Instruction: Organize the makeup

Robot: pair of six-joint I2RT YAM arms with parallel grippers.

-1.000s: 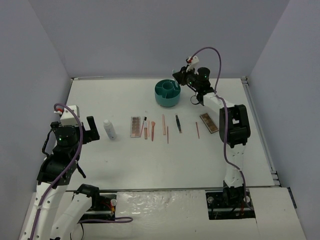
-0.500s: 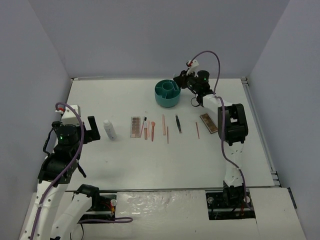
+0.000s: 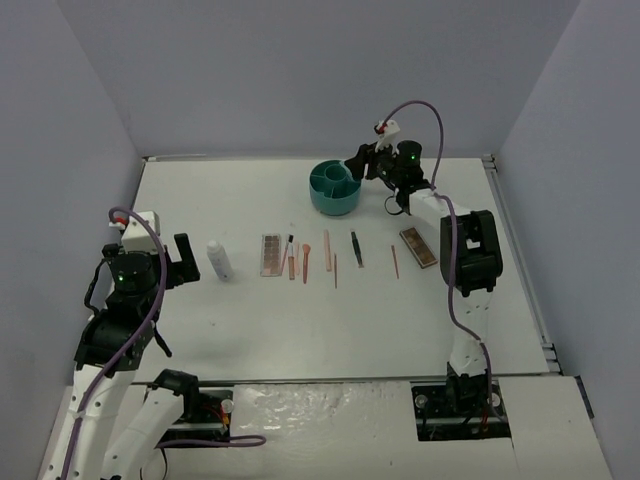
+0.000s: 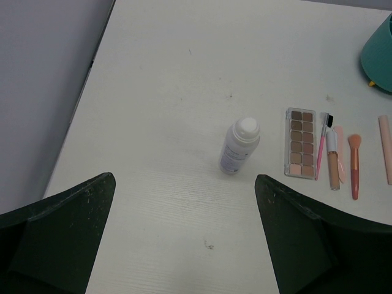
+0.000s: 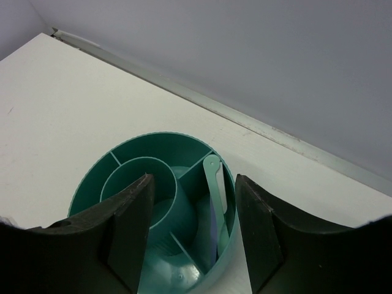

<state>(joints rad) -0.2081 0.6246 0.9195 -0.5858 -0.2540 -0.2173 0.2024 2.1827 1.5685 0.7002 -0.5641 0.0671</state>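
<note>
Far left: left gripper (image 4: pixel 184 180) spread wide and empty above the worktop (image 3: pixel 250 320), same place as a second ago. The white bottle (image 4: pixel 239 147) stands just ahead of it.

Middle: one palette (image 3: pixel 271 254), the row of thin sticks (image 3: pixel 306 262) and the dark tweezers (image 3: pixel 356 247) lie in a line, none shifted.

Right: right gripper (image 5: pixel 193 179) has swung left from behind the teal cup (image 3: pixel 334 187) to sit over its rim. Its jaws, nearly closed a second ago, now stand apart and grip nothing. A pale green stick (image 5: pixel 215 190) leans in an outer compartment below. The second palette (image 3: pixel 418 247) lies well right of the tweezers, unmoved.
</note>
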